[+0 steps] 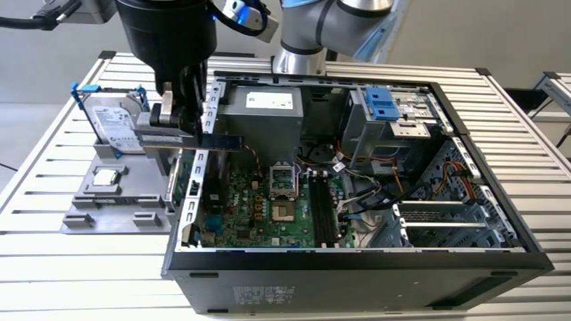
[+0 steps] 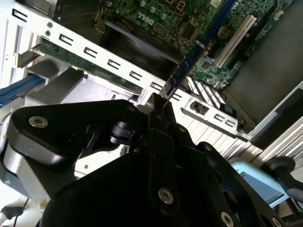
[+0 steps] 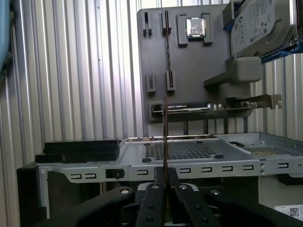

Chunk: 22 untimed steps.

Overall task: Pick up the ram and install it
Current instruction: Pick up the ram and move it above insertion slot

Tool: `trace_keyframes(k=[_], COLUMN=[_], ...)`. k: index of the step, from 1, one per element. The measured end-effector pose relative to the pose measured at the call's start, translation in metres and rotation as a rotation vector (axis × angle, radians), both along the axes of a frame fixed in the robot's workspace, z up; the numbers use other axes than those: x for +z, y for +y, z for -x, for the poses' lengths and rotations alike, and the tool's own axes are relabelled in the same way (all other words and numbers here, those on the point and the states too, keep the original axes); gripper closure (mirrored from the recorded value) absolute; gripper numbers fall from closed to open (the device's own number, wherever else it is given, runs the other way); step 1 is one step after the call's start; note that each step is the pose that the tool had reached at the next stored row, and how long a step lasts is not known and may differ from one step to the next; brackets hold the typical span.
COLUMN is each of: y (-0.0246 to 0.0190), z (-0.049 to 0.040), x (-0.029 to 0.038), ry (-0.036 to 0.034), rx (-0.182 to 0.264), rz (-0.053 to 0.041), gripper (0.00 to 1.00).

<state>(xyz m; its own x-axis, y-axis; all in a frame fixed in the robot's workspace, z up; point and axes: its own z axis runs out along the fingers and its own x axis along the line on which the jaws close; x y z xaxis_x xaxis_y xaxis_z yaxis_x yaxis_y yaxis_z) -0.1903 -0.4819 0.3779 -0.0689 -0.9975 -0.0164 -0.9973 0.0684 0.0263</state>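
**Operator:** Where is the ram, and what are the jaws doing?

**Spotter:** You are carrying it. The jaws are clenching the ram (image 1: 218, 143) across its flat faces, so it is riding on edge and roughly level. It is hanging above the case (image 1: 357, 257) wall on the exterior view's left. One end is poking in over the board (image 1: 259, 207). The other is pointing back toward the holder (image 1: 89, 217) on the worktop (image 1: 45, 167).

**Operator:** And the slots?

**Spotter:** The slots (image 1: 321, 207) are lying toward the exterior view's right of you and lower down, well apart from the ram. That is the relation you are working with. The ram's long axis is running across the exterior view, left to right, while the slots are running from the near wall toward the far one. To my eye the two are crossing rather than lining up, though I am judging that from one angle only.

**Operator:** Is the grip looking square?

**Spotter:** In the second wrist view the ram (image 2: 187, 62) is showing as a straight blue strip running out from the fingertips (image 2: 158, 123) over the board. In the first wrist view you are seeing it as a thin edge, centred between them. Nothing is suggesting a tilt in the grasp.
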Motion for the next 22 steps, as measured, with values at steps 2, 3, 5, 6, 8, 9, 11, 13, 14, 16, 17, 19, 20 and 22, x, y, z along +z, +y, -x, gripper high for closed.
trace_keyframes(k=[2, 3, 5, 6, 8, 9, 11, 13, 14, 16, 17, 19, 20, 22], y=[0.0, 0.0, 0.0, 0.0, 0.0001, 0.0001, 0.0, 0.0001, 0.0001, 0.0, 0.0, 0.0001, 0.0001, 0.0004], z=[-0.0024, -0.0036, -0.006, -0.0073, -0.0096, -0.0107, -0.0131, -0.0154, -0.0164, -0.0184, -0.0191, -0.0203, -0.0209, -0.0222], x=[-0.0001, -0.0001, 0.0, -0.0001, 0.0, -0.0001, 0.0, 0.0, 0.0, -0.0001, 0.0, 0.0, 0.0, -0.0001], ry=[-0.0001, -0.0001, 0.0, 0.0, -0.0001, -0.0001, 0.0, 0.0, 0.0, -0.0001, 0.0, 0.0, -0.0001, -0.0001], rx=[-0.002, -0.004, -0.006, -0.007, -0.009, -0.01, -0.013, -0.015, -0.016, -0.017, -0.018, -0.019, -0.019, -0.021], rz=[-0.0001, -0.0001, 0.0, -0.0001, -0.0001, -0.0001, 0.0, -0.0001, -0.0001, -0.0001, -0.0001, 0.0, 0.0, -0.0001], gripper=[1.0, 1.0, 1.0, 1.0, 1.0, 1.0, 1.0, 1.0, 1.0, 1.0, 1.0, 1.0, 1.0, 1.0])
